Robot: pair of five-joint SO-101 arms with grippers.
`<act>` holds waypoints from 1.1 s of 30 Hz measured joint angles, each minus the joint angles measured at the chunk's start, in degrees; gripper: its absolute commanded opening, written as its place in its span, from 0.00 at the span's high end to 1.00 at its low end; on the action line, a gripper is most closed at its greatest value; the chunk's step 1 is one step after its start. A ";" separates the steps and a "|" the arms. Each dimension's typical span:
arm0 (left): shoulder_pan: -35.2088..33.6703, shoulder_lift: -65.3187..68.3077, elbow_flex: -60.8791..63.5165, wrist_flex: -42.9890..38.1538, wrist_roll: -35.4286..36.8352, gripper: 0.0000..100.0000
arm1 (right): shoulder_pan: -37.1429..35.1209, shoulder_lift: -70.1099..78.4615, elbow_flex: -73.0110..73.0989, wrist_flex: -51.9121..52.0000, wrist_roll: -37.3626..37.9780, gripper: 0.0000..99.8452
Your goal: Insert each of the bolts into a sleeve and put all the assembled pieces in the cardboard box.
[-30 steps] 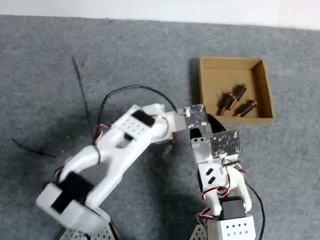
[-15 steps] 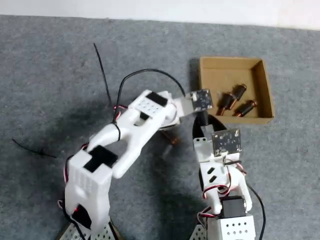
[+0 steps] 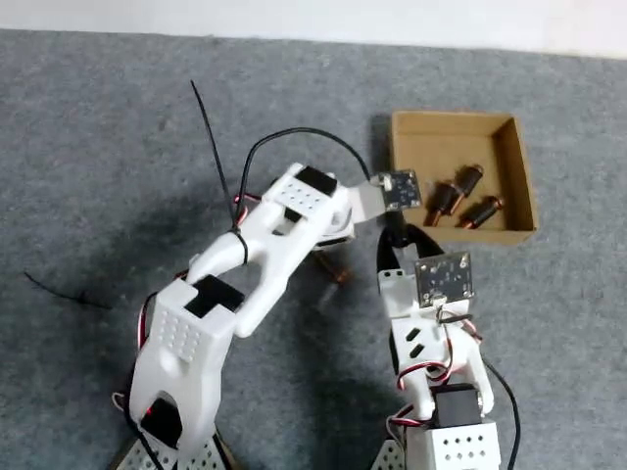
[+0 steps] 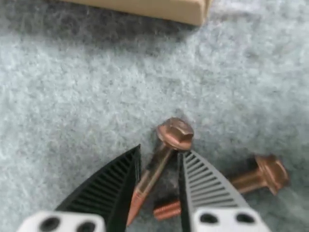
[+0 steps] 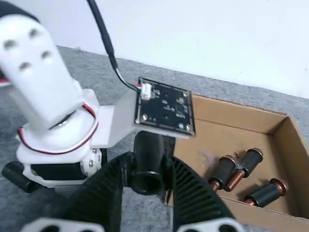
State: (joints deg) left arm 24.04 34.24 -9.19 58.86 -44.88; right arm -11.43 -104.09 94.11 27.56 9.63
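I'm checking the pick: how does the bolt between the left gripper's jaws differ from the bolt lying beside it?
One bolt is between the left gripper's closing jaws, not yet clamped, tilted, head away from the wrist camera; the other bolt lies flat on the carpet, untouched. Both are copper-coloured, hex-headed, without sleeves.

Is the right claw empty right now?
No, the right wrist view shows the right claw shut on a black sleeve, with the sleeve's open end facing the camera.
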 measured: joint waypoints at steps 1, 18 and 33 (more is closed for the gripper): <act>0.00 0.09 0.00 0.35 -0.44 0.99 | 0.00 0.00 0.00 0.00 0.00 1.00; -2.20 0.00 0.18 1.32 5.27 0.99 | 0.09 -0.18 -0.18 -0.26 0.00 1.00; -3.34 -32.00 35.52 -16.26 15.21 0.99 | 0.00 -0.09 -0.18 -0.35 0.00 1.00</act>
State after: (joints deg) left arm 20.70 2.24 26.33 42.59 -29.67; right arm -11.43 -104.18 93.93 27.21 9.63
